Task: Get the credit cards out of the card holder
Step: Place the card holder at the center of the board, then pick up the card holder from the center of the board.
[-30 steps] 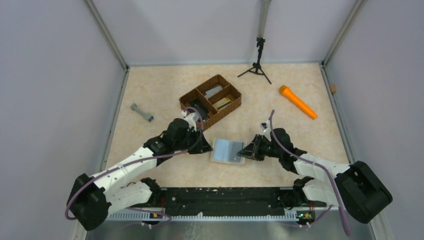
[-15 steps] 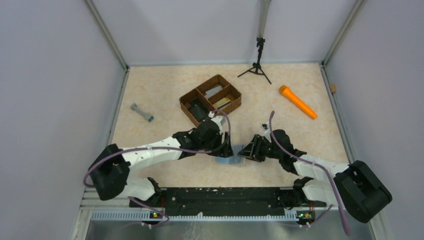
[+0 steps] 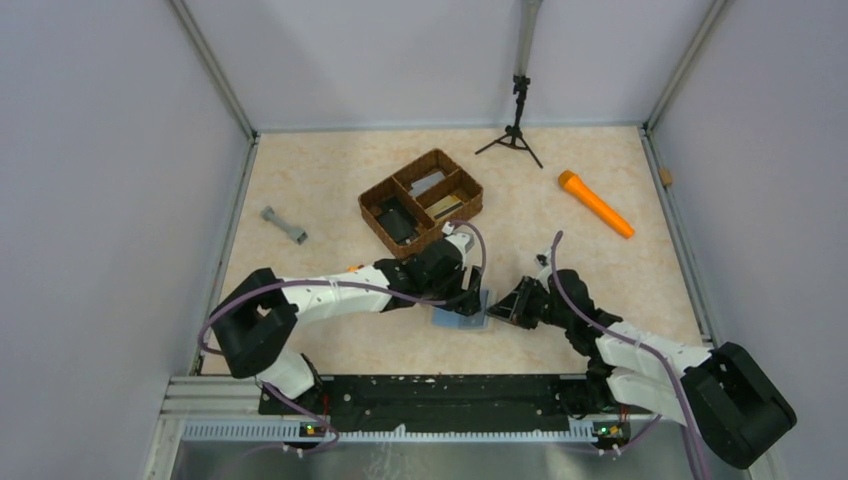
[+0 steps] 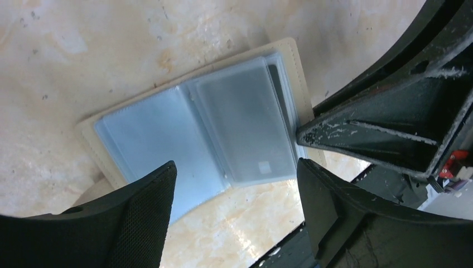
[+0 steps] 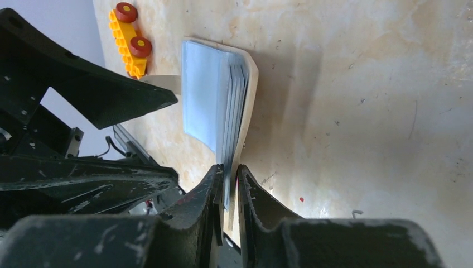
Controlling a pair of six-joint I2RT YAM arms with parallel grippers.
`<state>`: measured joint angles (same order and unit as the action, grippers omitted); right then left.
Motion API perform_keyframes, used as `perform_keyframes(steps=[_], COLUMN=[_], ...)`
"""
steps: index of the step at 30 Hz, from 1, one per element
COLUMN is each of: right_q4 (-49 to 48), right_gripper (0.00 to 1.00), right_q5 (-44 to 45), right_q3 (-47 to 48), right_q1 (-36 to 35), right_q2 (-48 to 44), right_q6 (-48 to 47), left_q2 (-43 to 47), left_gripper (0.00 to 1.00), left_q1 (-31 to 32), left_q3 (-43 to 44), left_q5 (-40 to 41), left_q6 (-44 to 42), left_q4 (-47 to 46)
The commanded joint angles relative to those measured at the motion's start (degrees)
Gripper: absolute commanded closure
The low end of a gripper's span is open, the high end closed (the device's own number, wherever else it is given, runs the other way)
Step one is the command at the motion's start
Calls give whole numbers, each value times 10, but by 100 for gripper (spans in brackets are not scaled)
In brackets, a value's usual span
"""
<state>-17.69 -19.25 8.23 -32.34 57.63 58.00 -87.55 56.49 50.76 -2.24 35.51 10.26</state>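
The card holder [image 4: 167,134] lies open on the table, cream outside and pale blue inside, with clear sleeves. A greyish credit card [image 4: 245,125] shows through the top sleeve. My left gripper [image 4: 234,209] hovers open just above it, one finger on each side and nothing held. My right gripper [image 5: 230,178] is shut on the holder's [image 5: 209,95] right edge, pinching the sleeves and cream cover together. From above, the holder [image 3: 455,319] sits between the left gripper [image 3: 470,300] and the right gripper [image 3: 503,308].
A brown wicker tray [image 3: 372,196] behind the holder contains a black block and loose cards [image 3: 445,207]. A grey dumbbell [image 3: 284,225] lies to the left, an orange torch [image 3: 595,204] to the right and a tripod [image 3: 515,135] at the back. A yellow toy brick [image 5: 131,34] lies beyond the holder.
My left arm swung right from beside the tray to over the holder, and its gripper opened. My right gripper stayed closed on the holder's right edge, and the holder shifted slightly.
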Motion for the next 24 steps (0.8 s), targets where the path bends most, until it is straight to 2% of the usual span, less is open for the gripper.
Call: perform_keyframes(steps=[1, 8, 12, 14, 19, 22, 24], right_q4=[-27, -32, -32, -33, -31, -31, -40], right_gripper=[87, 92, 93, 94, 94, 93, 81], right_q5=[12, 8, 8, 8, 9, 10, 3], right_q3=[-2, -1, -1, -1, 0, 1, 0], right_q1=[8, 8, 7, 9, 8, 9, 9], right_q2=[-11, -2, 0, -1, 1, 2, 5], right_q6=[8, 6, 5, 4, 1, -1, -4], left_q2=[-38, -109, -125, -133, -143, -127, -114], left_gripper=[18, 18, 24, 32, 64, 66, 66], left_q1=[3, 3, -2, -8, -20, -25, -30], left_q3=[46, 88, 83, 74, 49, 28, 14], left_q5=[-2, -11, -27, -44, -66, -77, -89], left_q6=[-31, -21, -8, -3, 8, 12, 15], left_q4=[1, 52, 52, 42, 24, 4, -12])
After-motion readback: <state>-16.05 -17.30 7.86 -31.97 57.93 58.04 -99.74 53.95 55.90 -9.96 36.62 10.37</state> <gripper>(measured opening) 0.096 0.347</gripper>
